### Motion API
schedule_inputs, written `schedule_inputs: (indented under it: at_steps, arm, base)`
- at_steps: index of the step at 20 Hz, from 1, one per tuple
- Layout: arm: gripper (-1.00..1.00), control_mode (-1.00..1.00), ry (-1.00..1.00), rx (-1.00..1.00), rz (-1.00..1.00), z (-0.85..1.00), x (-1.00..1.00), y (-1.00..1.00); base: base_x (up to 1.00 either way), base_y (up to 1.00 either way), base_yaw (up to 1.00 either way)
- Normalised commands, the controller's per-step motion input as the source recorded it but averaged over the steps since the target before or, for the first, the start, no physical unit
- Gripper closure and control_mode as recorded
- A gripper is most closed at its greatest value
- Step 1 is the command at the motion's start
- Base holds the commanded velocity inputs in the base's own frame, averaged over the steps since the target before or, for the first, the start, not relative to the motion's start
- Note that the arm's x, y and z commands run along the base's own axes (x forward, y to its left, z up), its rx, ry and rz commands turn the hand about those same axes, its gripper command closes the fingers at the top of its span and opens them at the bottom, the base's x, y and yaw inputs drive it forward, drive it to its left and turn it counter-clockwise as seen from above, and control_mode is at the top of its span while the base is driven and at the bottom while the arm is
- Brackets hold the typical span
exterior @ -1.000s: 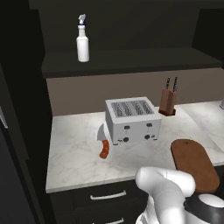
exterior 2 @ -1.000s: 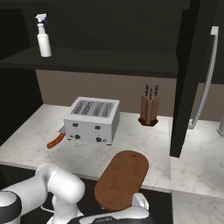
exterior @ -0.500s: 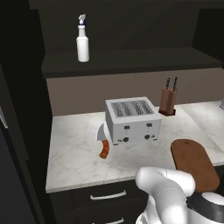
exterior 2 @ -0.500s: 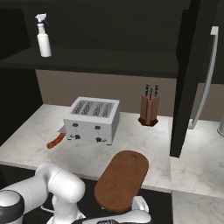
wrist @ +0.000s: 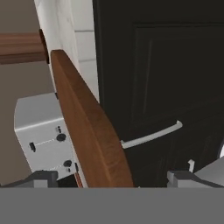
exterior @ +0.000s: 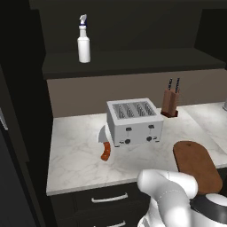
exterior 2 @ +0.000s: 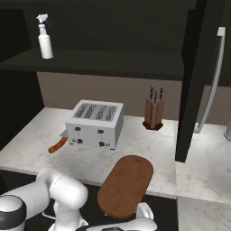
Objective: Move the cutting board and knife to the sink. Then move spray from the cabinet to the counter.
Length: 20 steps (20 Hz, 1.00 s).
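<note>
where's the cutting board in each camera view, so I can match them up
Left base view: cutting board at lower right, on the counter's front edge.
Right base view: cutting board at lower centre, overhanging the front edge.
Hand view: cutting board edge-on, running through the centre.
Shared landmark: toaster.

Glossy white rounded arm w/ dark grey joint cap; bulbous elbow segs; gripper has small dark grey boxy fingertips.
</note>
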Motion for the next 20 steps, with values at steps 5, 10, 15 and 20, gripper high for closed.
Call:
schedule_inputs:
  at_steps: [5, 10, 15, 20]
  arm:
    - [-1.0, -1.0, -0.03, 0.0, 0.0, -0.02, 0.02, 0.0]
    - [-1.0, -1.0, -0.05, 0.0, 0.0, 0.0, 0.01, 0.0]
    - [-1.0, -1.0, -0.04, 0.0, 0.0, -0.02, 0.07, 0.02]
    - [-1.0, -1.0, -0.01, 0.0, 0.0, -0.09, 0.11, 0.05]
  base:
    - [0.0, 0.0, 0.0]
    - [0.0, 0.0, 0.0]
    - [0.0, 0.0, 0.0]
    - [0.0, 0.0, 0.0]
